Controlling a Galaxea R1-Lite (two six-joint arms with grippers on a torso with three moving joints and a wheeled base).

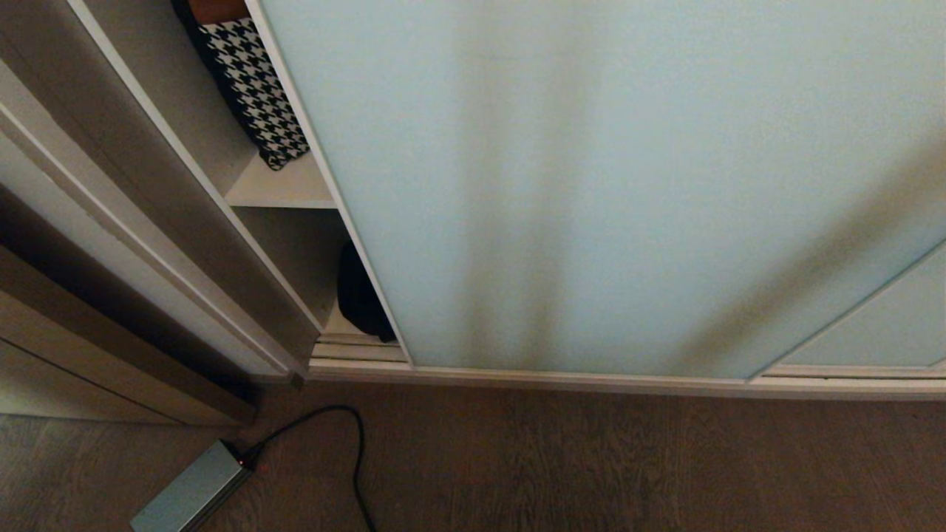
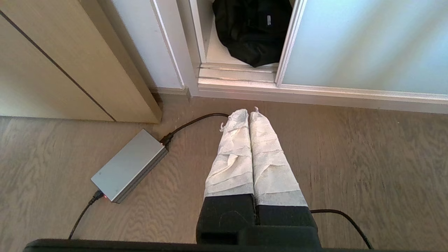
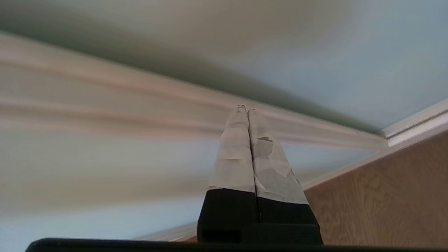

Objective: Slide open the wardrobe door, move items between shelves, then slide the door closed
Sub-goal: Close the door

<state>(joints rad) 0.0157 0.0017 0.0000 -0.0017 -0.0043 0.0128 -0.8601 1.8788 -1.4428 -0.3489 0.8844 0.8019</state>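
My right gripper is closed and empty, tips right at the door frame. My left gripper hangs closed over the floor; ahead of it, past the track, a black bag sits in the gap beside the door's edge.

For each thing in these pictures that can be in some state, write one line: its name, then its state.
sliding wardrobe door: nearly closed, narrow gap at its left edge
black bag: slumped on the bottom shelf
left gripper: shut, empty, above the floor
right gripper: shut, empty, by the door
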